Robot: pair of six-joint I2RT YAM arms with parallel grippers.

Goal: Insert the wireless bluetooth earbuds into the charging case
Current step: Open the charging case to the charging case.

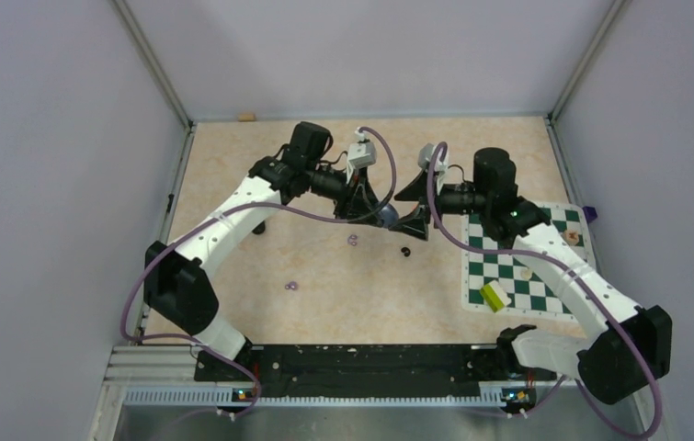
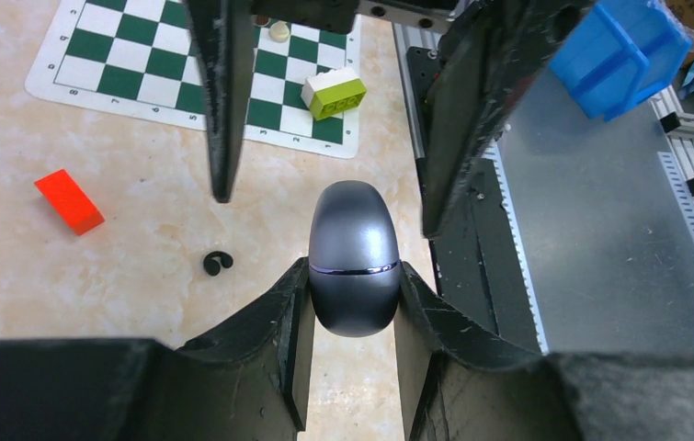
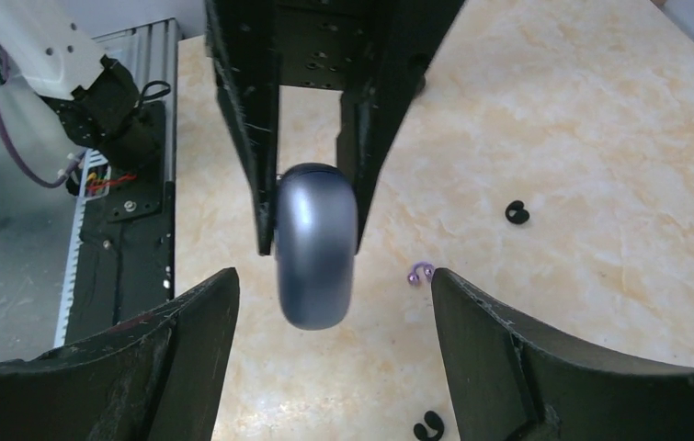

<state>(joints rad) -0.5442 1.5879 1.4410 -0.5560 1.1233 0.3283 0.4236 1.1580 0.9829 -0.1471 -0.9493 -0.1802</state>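
Note:
The charging case, a closed smooth grey egg shape, is held above the table, and my left gripper is shut on its lower half. My right gripper faces it, open, with one finger on each side of the case and a gap on both sides. In the top view the two grippers meet at the case over the table's middle. Earbuds lie loose on the table: a lilac one, a black one, another black one and a second lilac one.
A green-and-white chessboard mat lies at the right with a yellow-green and white block and small pieces on it. A red block lies on the table. A blue bin sits beyond the near rail.

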